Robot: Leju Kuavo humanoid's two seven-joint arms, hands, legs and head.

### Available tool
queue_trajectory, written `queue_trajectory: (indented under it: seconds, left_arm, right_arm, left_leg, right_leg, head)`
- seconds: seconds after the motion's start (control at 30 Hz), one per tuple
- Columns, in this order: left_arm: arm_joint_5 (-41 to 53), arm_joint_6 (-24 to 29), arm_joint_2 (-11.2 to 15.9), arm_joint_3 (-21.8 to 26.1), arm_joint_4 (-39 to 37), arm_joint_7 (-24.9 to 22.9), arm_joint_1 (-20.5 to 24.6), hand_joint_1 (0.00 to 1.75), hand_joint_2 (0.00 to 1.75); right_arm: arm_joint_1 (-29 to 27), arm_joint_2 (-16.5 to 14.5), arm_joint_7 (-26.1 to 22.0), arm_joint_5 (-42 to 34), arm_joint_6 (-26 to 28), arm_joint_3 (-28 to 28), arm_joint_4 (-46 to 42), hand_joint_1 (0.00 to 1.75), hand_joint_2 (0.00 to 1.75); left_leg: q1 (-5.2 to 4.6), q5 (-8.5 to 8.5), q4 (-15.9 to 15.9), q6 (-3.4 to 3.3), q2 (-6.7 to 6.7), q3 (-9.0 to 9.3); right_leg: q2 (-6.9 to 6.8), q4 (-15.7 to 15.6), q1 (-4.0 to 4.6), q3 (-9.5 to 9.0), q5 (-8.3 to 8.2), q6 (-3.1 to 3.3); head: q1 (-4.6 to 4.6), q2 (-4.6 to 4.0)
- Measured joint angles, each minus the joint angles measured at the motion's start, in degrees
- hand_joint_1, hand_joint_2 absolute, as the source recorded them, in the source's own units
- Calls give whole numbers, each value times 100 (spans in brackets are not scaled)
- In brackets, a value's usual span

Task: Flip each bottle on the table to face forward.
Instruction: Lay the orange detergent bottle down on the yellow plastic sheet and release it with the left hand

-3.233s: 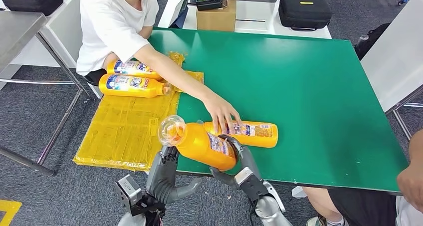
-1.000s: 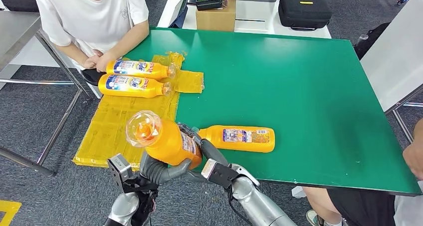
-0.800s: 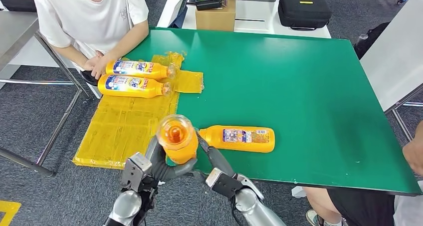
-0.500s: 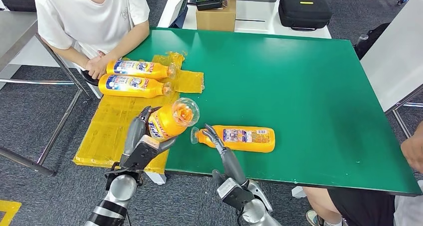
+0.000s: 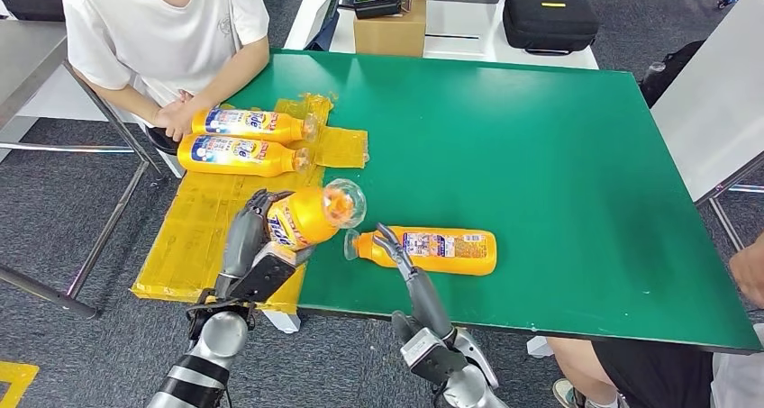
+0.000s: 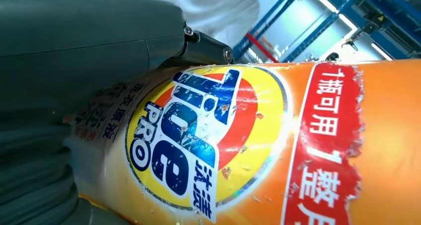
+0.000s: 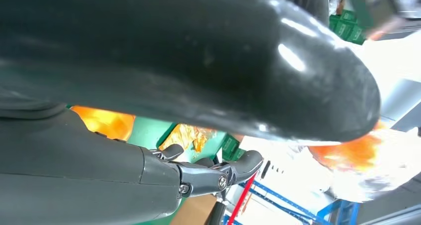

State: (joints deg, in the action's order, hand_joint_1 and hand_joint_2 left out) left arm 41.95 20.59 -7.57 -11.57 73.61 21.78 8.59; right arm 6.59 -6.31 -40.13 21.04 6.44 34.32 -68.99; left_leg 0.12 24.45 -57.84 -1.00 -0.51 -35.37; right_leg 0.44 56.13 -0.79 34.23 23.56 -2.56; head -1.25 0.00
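Two finished detergent bottles lay far left on the yellow sheet, beside a person's hands. Left hand gripped a raised Tide bottle round the body, logo side out, clear cap tilted up. Right hand held nothing, fingers spread, tips near the neck of the lying bottle on the green table, back label up. Looked full, so heavy; rigid glossy plastic, likely slick. Best gripped mid-body, not by the cap.
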Motion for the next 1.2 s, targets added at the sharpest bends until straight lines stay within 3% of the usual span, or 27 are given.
queue_trajectory:
  seconds: [0.2,0.43,0.6,1.03,1.17,1.2]
  left_arm:
    - [1335,268,138,-51,-578,-628,328,175,175]
    - [2416,29,422,-22,-2520,-1579,1431,175,175]
    - [2652,-208,544,28,-3671,-1943,2186,175,175]
    - [2711,-310,562,46,-3892,-2034,2337,172,175]
    - [2957,-512,577,52,-4405,-2324,2688,174,175]
    - [3066,-568,582,48,-4576,-2417,2797,134,175]
  right_arm:
    - [-13,48,0,-135,-35,0,-68,0,0]
    - [-12,35,0,-168,-233,35,-90,0,0]
    - [-4,-2,0,-189,-281,98,-87,0,0]
    - [-3,-14,0,-209,-281,116,-85,0,0]
    - [-4,-21,0,-279,-283,130,-74,0,0]
    - [-4,-21,0,-286,-285,131,-64,0,0]
  left_leg:
    - [0,-1,0,0,-1,0]
    - [1,-7,0,3,0,1]
    - [1,-8,0,4,-6,3]
    - [1,-8,0,4,-5,4]
    - [1,-7,0,4,-4,9]
    - [1,-8,0,4,-3,12]
  right_leg:
    - [0,0,0,-1,-1,0]
    - [0,6,0,-3,-3,-1]
    - [-5,7,0,-9,-3,-1]
    - [-4,7,0,-9,-3,-1]
    - [-4,7,0,-13,-3,-1]
    - [-4,7,0,-15,-3,-1]
  head:
    - [1,-1]
    - [2,0]
    - [1,0]
    - [0,-1]
    - [1,-1]
    - [1,-1]
